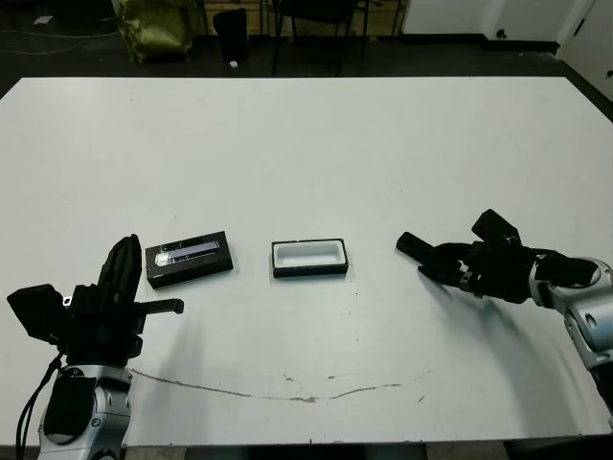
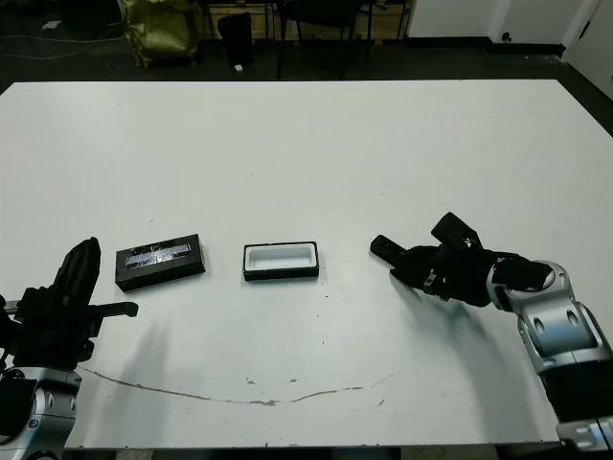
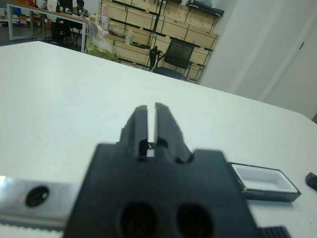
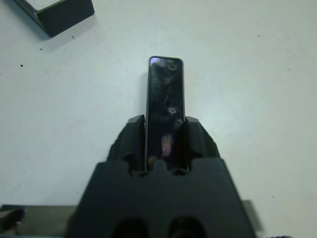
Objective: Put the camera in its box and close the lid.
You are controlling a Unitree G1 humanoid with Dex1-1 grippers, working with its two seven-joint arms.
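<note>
The box (image 1: 308, 259), a shallow black tray with a white lining, lies open near the table's middle. To its left rests the flat black lid (image 1: 189, 259), silvery stripe up. The slim black camera (image 4: 166, 94) juts from my right gripper (image 4: 165, 124), which is shut on it; the pale patch sits at its far end. It lies on the table to the right of the box, its tip (image 1: 410, 243) pointing at the box. My left gripper (image 1: 123, 251) is shut and holds nothing, just left of the lid, near the front edge.
A thin dark scratch (image 1: 316, 395) runs along the table near the front edge. Beyond the far edge are a dark floor, a black chair (image 3: 174, 54) and shelves of cardboard boxes. A person (image 3: 79, 7) sits far off at a desk.
</note>
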